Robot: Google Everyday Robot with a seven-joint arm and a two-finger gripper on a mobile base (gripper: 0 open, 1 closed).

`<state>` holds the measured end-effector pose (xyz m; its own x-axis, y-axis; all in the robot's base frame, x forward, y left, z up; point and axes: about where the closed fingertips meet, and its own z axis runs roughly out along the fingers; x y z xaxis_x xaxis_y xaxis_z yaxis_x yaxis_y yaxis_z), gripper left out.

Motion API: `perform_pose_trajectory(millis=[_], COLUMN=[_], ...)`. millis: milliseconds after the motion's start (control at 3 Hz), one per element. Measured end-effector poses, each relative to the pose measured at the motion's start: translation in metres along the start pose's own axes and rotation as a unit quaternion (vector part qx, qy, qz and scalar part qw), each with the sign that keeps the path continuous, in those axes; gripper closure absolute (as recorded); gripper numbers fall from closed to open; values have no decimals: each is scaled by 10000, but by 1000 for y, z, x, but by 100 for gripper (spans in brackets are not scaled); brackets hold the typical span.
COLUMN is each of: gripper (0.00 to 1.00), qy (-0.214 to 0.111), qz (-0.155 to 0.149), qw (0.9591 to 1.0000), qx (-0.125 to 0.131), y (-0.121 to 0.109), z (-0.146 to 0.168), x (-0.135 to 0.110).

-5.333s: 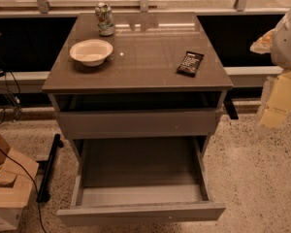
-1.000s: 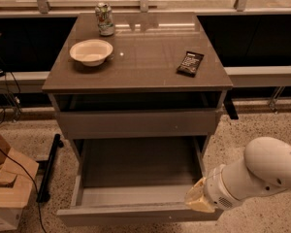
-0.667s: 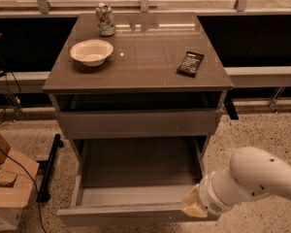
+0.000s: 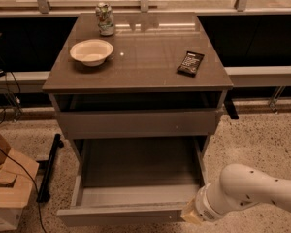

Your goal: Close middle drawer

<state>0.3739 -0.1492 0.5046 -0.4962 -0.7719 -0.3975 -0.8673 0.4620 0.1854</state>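
The middle drawer [image 4: 140, 171] is pulled far out of the grey cabinet. Its bare grey floor shows, and its flat front strip [image 4: 121, 213] lies near the bottom of the view. My gripper [image 4: 190, 213] is at the right end of that front strip, low in the view, on the end of my white arm [image 4: 247, 193], which comes in from the right. Only the gripper's cream-coloured tip shows, against or just in front of the strip. The taller-fronted upper drawer [image 4: 136, 123] stands slightly out, above the open one.
On the cabinet top [image 4: 145, 72] are a white bowl [image 4: 91, 51], a can [image 4: 105, 19] and a dark snack packet [image 4: 190, 63]. A cardboard box [image 4: 7, 188] and cables lie on the speckled floor at left. A black bar [image 4: 48, 166] lies beside the cabinet.
My arm has come down from the upper right to the drawer's front right corner and moved a little left over the last second. The drawer stays pulled out.
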Motion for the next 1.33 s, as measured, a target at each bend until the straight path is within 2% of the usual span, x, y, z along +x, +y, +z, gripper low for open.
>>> perform_pose_trajectory(millis=[333,667,1000,1333], gripper=[100,100,100,100], qy=[-76,-346,-408,-653], qz=[389,824,863,901], qw=[9992,9955,9949,9930], qx=[-94,-315,-338,-400], y=[-16,-37,-41,-60], z=[32,66,70,80], x=[24,37,36,21])
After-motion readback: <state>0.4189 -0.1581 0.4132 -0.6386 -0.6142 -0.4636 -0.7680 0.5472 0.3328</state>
